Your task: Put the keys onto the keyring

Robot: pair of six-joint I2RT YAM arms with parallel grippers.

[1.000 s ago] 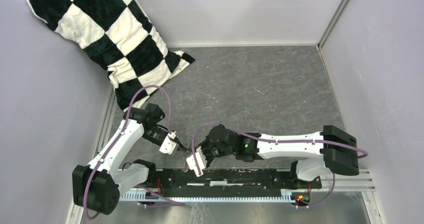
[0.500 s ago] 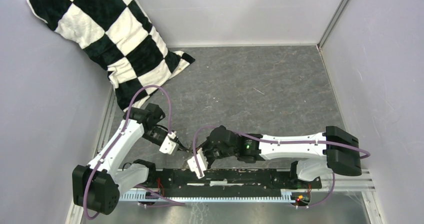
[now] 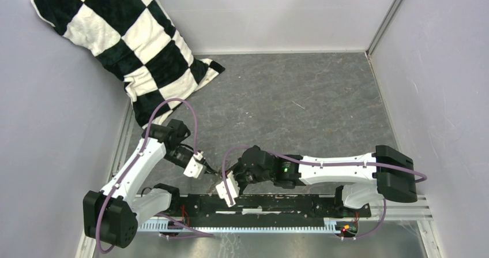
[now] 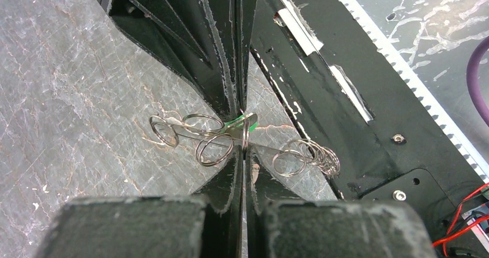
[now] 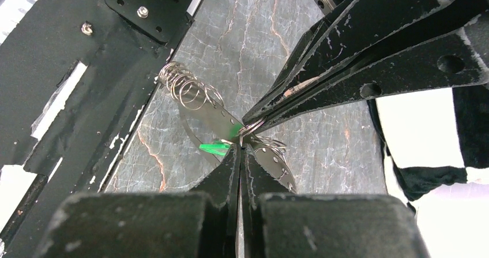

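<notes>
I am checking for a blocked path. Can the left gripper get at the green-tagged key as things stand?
Probably yes. The left gripper, shut, meets the right gripper tip to tip, and the green-tagged key sits at that meeting point. Both grippers crowd the spot.

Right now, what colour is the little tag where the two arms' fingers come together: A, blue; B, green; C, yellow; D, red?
B: both wrist views show a bright green tag at the spot where the shut left fingers and right fingers meet tip to tip.
</notes>
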